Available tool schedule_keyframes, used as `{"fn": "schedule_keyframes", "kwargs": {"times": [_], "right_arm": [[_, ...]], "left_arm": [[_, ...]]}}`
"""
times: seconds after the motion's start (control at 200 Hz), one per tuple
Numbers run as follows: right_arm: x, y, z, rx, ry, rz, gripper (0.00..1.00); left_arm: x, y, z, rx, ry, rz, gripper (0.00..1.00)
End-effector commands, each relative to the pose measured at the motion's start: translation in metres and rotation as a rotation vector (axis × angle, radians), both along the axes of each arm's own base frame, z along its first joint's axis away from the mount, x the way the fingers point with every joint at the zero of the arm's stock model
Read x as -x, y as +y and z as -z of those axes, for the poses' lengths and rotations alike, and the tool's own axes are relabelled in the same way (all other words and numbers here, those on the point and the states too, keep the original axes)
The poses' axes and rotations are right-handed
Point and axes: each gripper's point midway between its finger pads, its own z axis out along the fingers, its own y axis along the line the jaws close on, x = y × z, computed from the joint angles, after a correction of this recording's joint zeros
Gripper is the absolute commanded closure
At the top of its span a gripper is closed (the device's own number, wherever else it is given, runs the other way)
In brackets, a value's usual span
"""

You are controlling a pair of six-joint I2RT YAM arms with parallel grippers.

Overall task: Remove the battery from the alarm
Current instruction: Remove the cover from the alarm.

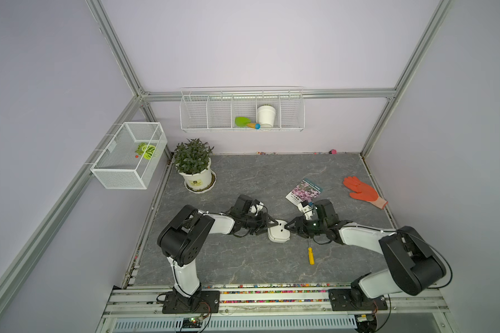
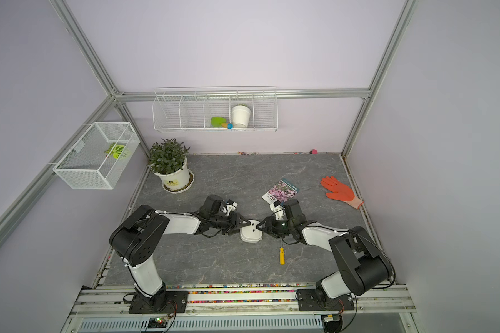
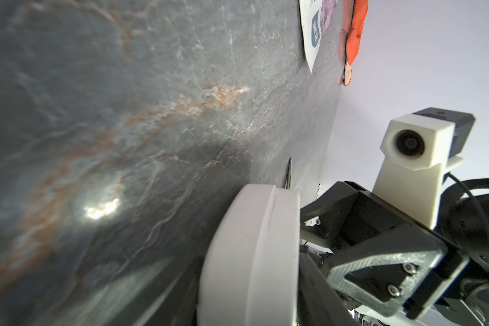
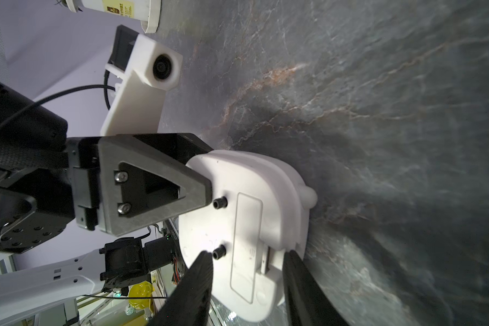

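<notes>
The alarm (image 1: 278,232) (image 2: 251,235) is a white rounded-square case held up off the grey tabletop, between both arms. My left gripper (image 1: 273,223) (image 3: 249,296) is shut on it across its thickness, and the alarm's (image 3: 251,240) rim fills the space between the jaws. My right gripper (image 1: 287,226) (image 4: 247,268) comes from the opposite side, with one finger on the back and one on the front rim. The alarm's (image 4: 254,183) back shows two black knobs and a closed rectangular cover (image 4: 246,242). The battery is hidden.
A yellow-handled screwdriver (image 1: 311,255) lies just in front of the right gripper. A seed packet (image 1: 303,191) and an orange glove (image 1: 362,191) lie behind it. A potted plant (image 1: 195,167) stands at the back left. A wire shelf (image 1: 202,127) and a mesh basket (image 1: 113,176) hang on the walls.
</notes>
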Motion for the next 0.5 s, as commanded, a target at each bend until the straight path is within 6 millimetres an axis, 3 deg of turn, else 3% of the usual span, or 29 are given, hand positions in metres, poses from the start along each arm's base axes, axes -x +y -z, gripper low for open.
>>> {"fn": "schedule_keyframes", "kwargs": {"times": [0.0, 0.495], "right_arm": [[-0.0027, 0.0115, -0.0116, -0.035, -0.038, -0.035, 0.55], [0.0043, 0.0067, -0.0200, -0.018, -0.052, -0.033, 0.59]], "left_arm": [[0.0158, 0.0151, 0.0296, -0.111, 0.088, -0.027, 0.51], [0.0160, 0.0158, 0.0293, -0.117, 0.085, -0.029, 0.51]]}}
